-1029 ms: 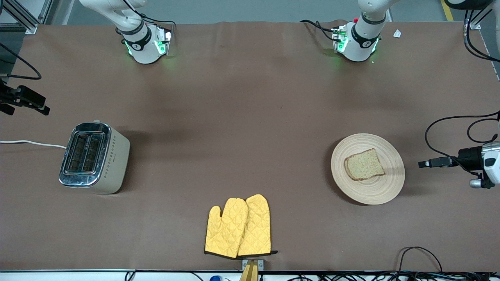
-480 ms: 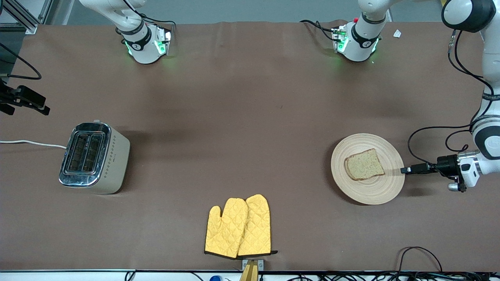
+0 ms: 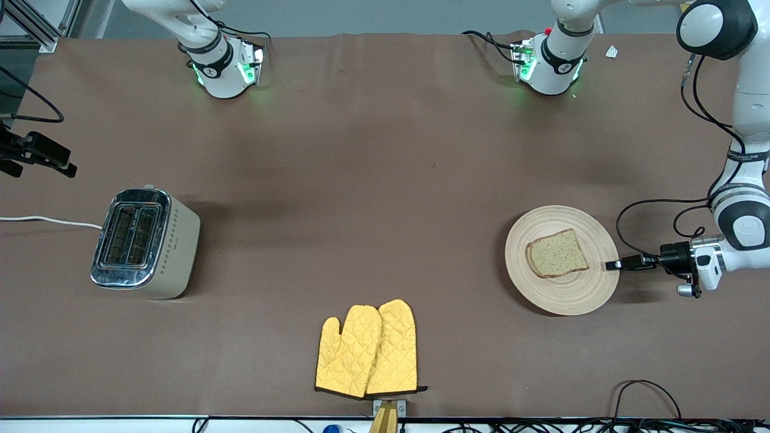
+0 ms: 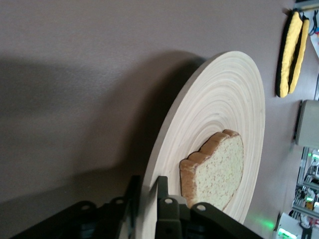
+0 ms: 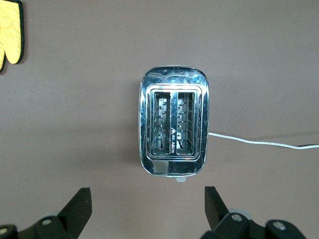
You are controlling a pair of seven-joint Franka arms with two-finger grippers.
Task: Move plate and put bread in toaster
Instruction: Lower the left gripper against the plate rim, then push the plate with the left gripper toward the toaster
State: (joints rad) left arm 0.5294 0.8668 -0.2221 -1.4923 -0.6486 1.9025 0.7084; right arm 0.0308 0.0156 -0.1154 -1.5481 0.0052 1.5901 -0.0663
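Left gripper pinches the rim of the round pale wooden plate
Pale brown-crusted bread slice lies on it; right gripper hangs spread wide over the chrome-topped cream toaster at the right arm's end

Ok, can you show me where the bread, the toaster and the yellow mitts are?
bread (image 3: 557,253): front view, middle of its speckled face.
toaster (image 3: 129,235): front view, chrome top between the slots.
yellow mitts (image 3: 368,350): front view, middle of the quilted pair.
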